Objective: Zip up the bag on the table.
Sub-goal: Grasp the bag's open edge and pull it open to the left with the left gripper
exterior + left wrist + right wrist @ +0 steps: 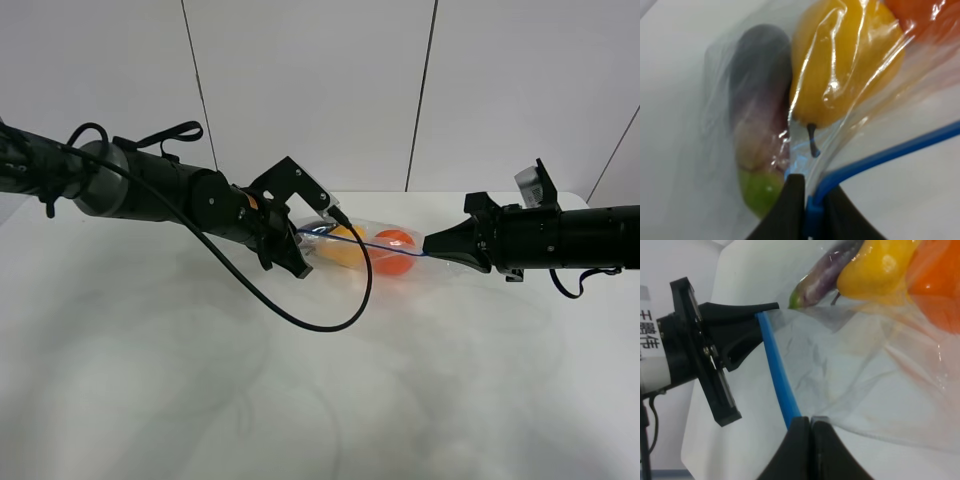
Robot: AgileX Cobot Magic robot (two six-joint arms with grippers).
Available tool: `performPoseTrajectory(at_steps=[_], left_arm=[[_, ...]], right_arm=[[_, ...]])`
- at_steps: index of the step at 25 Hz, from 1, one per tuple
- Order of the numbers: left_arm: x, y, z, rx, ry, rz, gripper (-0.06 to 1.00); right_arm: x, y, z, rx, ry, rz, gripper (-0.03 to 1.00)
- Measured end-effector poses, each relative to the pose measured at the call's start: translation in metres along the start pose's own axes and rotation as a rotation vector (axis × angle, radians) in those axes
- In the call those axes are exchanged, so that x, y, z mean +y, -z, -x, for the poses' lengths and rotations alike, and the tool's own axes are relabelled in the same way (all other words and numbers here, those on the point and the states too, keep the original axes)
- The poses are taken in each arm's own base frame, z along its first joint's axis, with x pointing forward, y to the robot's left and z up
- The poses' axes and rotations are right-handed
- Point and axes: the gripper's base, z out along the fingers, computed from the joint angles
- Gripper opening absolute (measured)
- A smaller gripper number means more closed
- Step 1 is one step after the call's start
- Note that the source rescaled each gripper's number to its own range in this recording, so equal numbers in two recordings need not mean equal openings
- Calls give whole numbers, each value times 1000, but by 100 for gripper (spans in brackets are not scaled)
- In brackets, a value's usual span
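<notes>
The clear bag [385, 250] lies on the white table [300, 400], holding a purple eggplant [760, 110], a yellow fruit [845, 65] and an orange [393, 250]. Its blue zipper strip [370, 245] is stretched between the two grippers. My left gripper [300, 262] is shut on the strip's left end [812, 210]. My right gripper [432, 245] is shut on the strip's right end [790, 412]. In the right wrist view the left gripper [760, 315] shows across the strip, with the bag's contents [875, 270] beyond.
A black cable [330, 310] loops from the left arm down and back up to its wrist camera. Grey wall panels [310, 90] stand behind the table's far edge.
</notes>
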Motion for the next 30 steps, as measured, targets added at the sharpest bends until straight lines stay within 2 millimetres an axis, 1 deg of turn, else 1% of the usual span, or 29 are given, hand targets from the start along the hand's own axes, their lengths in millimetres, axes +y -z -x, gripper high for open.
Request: performPoseTrajectory(at_steps=[8, 16, 22, 30], left_arm=[[20, 1, -11, 23, 17, 32, 0], [28, 1, -15, 35, -17, 43, 0], [41, 2, -22, 48, -6, 63, 0], [44, 3, -25, 56, -6, 66, 0]], right_arm=[[0, 0, 0, -1, -1, 1, 0], [0, 0, 0, -2, -2, 1, 0], [1, -1, 0, -1, -2, 5, 0], [2, -2, -1, 1, -1, 6, 0]])
